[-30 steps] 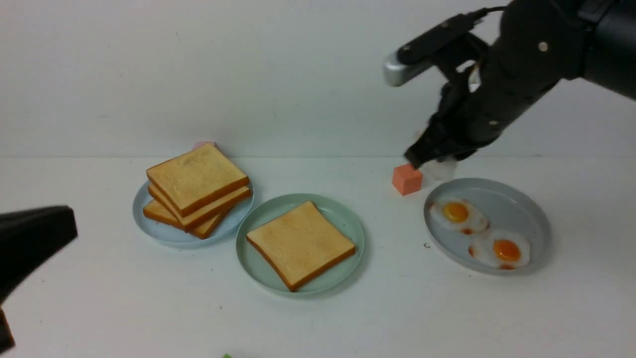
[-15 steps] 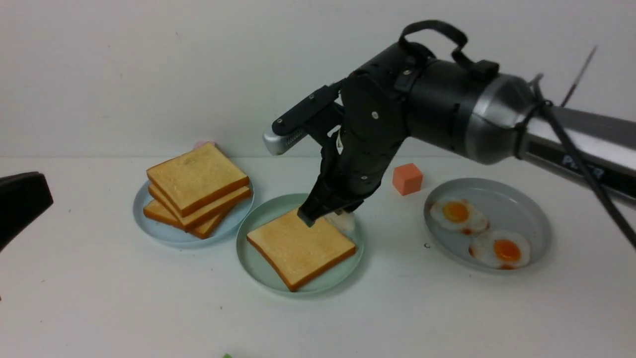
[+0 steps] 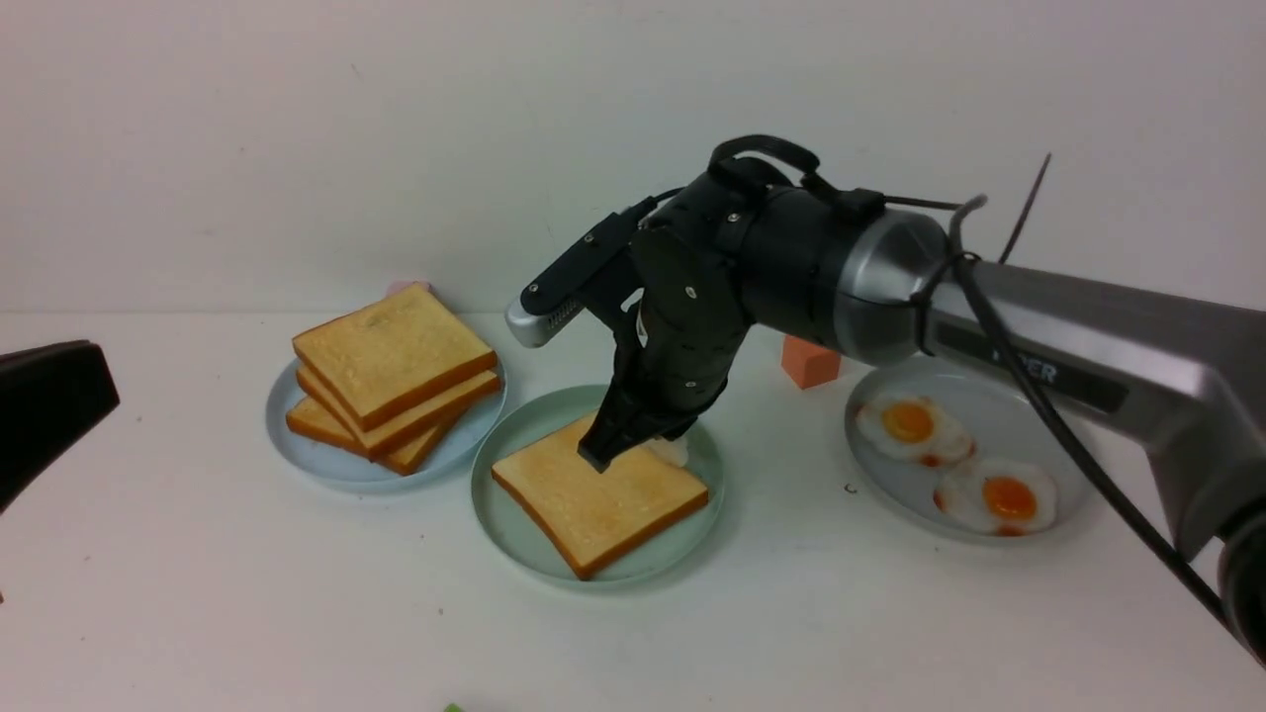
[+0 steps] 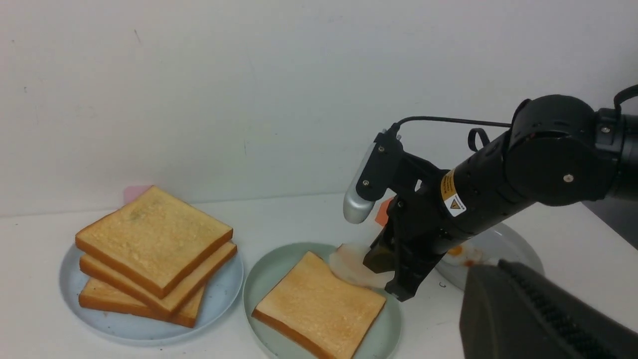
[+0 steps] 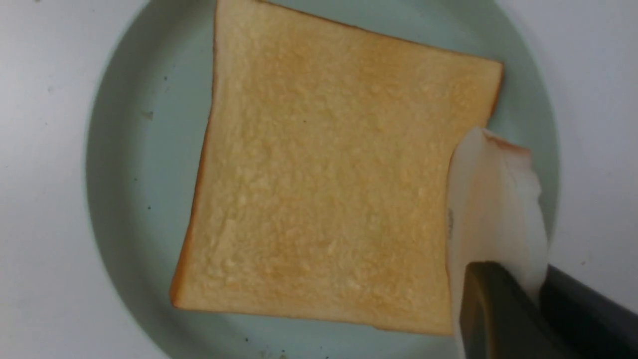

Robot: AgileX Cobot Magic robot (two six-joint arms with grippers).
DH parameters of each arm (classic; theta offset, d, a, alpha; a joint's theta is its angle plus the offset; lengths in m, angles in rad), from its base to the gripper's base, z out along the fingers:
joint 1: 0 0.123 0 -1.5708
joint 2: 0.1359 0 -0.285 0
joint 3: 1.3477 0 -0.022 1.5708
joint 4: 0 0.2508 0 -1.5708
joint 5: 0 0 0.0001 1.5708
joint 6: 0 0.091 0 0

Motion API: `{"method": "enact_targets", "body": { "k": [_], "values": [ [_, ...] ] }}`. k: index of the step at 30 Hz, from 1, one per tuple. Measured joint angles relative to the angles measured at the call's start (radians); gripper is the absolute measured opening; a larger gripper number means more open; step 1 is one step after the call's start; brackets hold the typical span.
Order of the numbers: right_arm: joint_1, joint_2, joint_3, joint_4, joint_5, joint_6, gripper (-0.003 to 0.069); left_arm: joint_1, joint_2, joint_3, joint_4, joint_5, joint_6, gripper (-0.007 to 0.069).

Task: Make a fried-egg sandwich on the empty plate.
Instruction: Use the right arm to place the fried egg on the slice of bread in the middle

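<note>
The plate (image 3: 495, 514), pale mint green, holds one golden toast slice (image 3: 593, 499) at the table's middle. My right gripper (image 3: 603, 457) hangs just over the slice's far right corner, shut on a floppy white fried egg (image 3: 673, 452). In the right wrist view the egg (image 5: 493, 214) droops from the gripper (image 5: 528, 284) beside the toast (image 5: 324, 199), over the plate (image 5: 139, 149); its yolk is hidden. The left wrist view shows the egg (image 4: 351, 267) touching the toast's corner. My left gripper (image 3: 49, 405) is shut and holds nothing at the left edge.
Three loose toast slices (image 3: 391, 371) are stacked on a light blue plate (image 3: 326, 465) at left. A grey plate (image 3: 1048, 405) at right holds two fried eggs (image 3: 910, 425). An orange cube (image 3: 806, 364) sits behind it, partly hidden by my right arm.
My right arm has swung left from behind the grey plate to the mint-green plate, carrying the egg, and has come lower over the toast. The left gripper has barely shifted.
</note>
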Motion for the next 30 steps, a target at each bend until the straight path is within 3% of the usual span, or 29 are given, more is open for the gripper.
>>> {"method": "enact_targets", "body": {
  "k": [14, 18, 24, 30],
  "values": [
    [0.0, 0.015, 0.0, 0.023, -0.028, 0.019, 0.0095, 0.0, 0.0, 0.0, -0.007, -0.001, -0.001, -0.0013],
    [0.0, 0.015, 0.0, 0.078, -0.049, 0.019, 0.0162, 0.0, 0.0, 0.0, -0.026, -0.001, -0.001, -0.0013],
    [0.006, 0.02, 0.0, 0.161, -0.095, 0.02, 0.0379, 0.0, 0.0, 0.0, -0.046, -0.001, -0.001, -0.0013],
    [0.006, 0.021, 0.0, 0.18, -0.118, 0.02, 0.0488, 0.0, 0.0, 0.0, -0.059, -0.001, -0.001, -0.0013]
  ]
}}
